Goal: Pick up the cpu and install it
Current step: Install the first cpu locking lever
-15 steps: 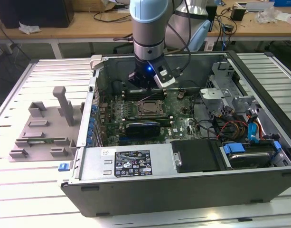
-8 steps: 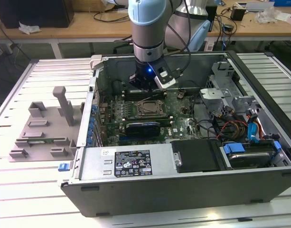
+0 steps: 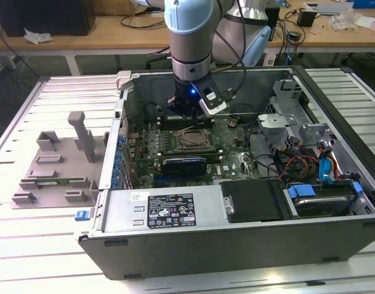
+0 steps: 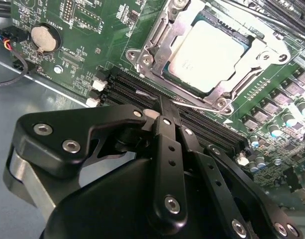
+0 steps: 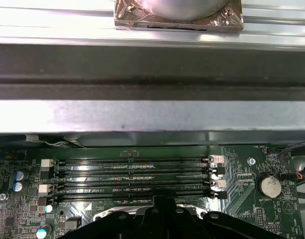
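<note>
- I see the gripper (image 4: 164, 107) narrowed right down, its black fingers pressed together at the tips with nothing between them.
- The cpu (image 4: 210, 54) lies flat in the socket frame (image 4: 151, 50), just beyond the fingertips and apart from them, its silver top facing up.
- The memory slots (image 4: 127, 87) run directly beneath the fingertips, between them and the socket.
- In the exterior view my arm hangs inside the open computer case (image 3: 236, 245), over the motherboard.
</note>
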`<control>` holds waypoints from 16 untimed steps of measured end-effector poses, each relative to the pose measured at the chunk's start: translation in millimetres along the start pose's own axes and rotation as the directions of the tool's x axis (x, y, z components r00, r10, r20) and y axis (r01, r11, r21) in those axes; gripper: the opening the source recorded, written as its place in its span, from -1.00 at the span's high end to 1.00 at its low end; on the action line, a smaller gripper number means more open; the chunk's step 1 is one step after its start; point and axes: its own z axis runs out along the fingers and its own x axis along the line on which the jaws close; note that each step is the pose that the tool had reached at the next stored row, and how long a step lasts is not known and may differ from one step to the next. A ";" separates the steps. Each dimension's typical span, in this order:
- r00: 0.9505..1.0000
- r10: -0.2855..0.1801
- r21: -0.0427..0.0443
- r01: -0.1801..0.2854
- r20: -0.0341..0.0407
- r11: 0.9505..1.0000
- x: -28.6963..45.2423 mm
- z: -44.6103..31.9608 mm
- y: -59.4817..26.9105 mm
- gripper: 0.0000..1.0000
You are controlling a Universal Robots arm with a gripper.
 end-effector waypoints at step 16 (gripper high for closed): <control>0.990 0.132 0.008 -0.133 0.046 0.991 8.1 8.7 0.6 0.79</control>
